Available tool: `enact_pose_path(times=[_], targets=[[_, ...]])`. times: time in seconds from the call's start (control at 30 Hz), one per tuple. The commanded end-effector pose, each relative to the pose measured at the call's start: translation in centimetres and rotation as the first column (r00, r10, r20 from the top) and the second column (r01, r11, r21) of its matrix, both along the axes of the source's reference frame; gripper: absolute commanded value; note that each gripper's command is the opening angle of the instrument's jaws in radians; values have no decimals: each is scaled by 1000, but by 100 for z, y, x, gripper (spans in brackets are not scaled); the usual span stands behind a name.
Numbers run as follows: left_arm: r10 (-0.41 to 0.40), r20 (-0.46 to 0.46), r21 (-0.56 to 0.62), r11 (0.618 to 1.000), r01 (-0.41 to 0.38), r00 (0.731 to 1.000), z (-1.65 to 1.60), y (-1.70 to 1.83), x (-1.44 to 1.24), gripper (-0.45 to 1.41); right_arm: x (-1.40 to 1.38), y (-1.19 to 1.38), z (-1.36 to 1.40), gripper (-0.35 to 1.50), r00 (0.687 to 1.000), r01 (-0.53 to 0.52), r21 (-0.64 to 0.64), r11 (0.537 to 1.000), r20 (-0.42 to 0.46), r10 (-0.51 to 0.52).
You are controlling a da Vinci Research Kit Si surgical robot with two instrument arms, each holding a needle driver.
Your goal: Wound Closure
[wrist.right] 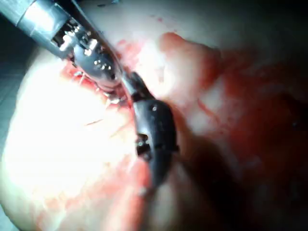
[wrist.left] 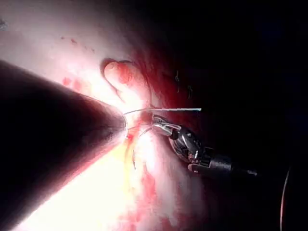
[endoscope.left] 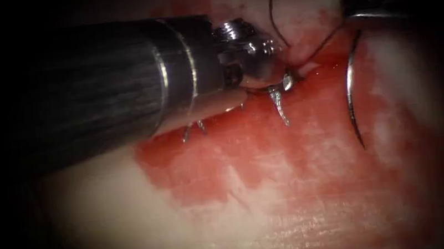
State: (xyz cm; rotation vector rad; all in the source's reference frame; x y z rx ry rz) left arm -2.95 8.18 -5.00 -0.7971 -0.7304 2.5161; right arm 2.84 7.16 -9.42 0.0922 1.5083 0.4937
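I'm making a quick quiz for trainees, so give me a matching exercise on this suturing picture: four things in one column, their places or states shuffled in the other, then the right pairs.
Things
1. curved steel needle
2. thin dark thread
3. red fluid
4. left arm's metal hand

Places or states
A. spread over the pale tissue
B. held at its thread end by the right arm's hand, right of the cut, apparently out of the tissue
C. runs from the needle's held end to the cut
D. tip down at the cut

Pairs: 1-B, 2-C, 3-A, 4-D

Endoscope close above tissue (endoscope.left: 308,198); wrist views share its cut.
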Motion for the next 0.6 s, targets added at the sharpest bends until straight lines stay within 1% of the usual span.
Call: enact_pose_path(times=[0.03,0.13,0.2,0.3,0.47,0.6], targets=[[-3,5,4,1000,3,1000,3,6,-5,2,7,10,11,-35,1000,-8,-34,999,5,8],[-1,15,25,1000,1,1000,1,4,-3,4,10,21,17,-35,1000,-20,-104,994,12,22],[3,32,28,1000,-4,999,-4,0,-2,6,17,32,23,-35,999,-18,-172,985,35,25],[12,51,29,999,-13,999,-12,-6,-2,7,26,41,29,-35,998,-15,-224,974,51,28],[19,75,33,999,-21,997,-30,-15,-10,8,44,44,31,-35,998,-5,-282,960,56,22],[20,84,31,999,-22,996,-34,-18,-13,8,45,41,33,-35,998,5,-317,949,65,16]])
